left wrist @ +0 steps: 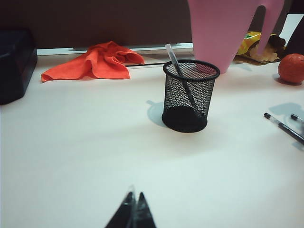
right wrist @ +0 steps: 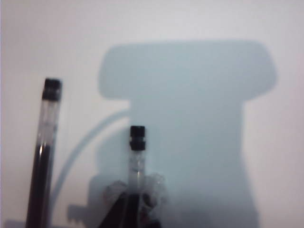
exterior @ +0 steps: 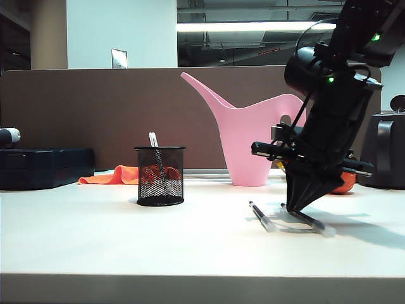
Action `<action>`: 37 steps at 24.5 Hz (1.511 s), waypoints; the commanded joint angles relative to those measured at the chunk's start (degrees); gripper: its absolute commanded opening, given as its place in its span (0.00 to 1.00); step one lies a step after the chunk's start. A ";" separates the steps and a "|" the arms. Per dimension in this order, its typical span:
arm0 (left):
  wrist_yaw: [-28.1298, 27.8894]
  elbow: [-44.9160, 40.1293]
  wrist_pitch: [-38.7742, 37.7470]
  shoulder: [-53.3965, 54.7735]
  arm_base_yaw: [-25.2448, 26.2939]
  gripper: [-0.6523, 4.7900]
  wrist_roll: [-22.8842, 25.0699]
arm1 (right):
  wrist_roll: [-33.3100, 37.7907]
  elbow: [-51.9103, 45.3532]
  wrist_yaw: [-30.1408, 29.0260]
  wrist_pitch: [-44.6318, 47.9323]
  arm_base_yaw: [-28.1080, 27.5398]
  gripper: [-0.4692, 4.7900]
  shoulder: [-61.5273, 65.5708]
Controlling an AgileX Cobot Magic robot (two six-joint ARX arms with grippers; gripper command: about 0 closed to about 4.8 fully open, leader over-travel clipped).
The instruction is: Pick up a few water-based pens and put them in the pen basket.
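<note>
With my right gripper (right wrist: pixel 136 202) clamped on one pen (right wrist: pixel 137 156) down on the table, well right of the pen basket (exterior: pixel 159 175), a second pen (exterior: pixel 261 216) lies just beside it, while my left gripper (left wrist: pixel 133 213) waits closed and empty short of the basket, which already holds a third pen (left wrist: pixel 183 80).

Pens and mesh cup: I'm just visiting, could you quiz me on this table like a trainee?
1. How many pens stand in the pen basket?
2. True or false: the right gripper is shut on a pen lying on the table.
3. Which lies beside the gripped pen: A) an orange cloth, B) another pen, C) a pink watering can?

Key: 1. One. 2. True. 3. B. The left gripper, shut, idles far from the pens.
</note>
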 commanded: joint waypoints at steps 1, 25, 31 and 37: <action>0.00 0.13 0.74 0.04 0.04 0.11 0.00 | -1.11 1.09 -0.90 0.11 0.09 0.08 -3.82; 1.97 0.13 0.74 0.02 0.02 0.11 0.02 | 2.51 2.89 -23.06 61.31 1.53 0.08 -0.35; 3.21 0.11 0.70 0.02 0.00 0.11 0.00 | 2.71 12.26 -23.69 61.79 2.32 0.08 7.93; 3.23 0.13 0.72 0.02 -0.02 0.11 0.00 | 2.60 22.58 -24.46 61.77 4.70 0.08 17.16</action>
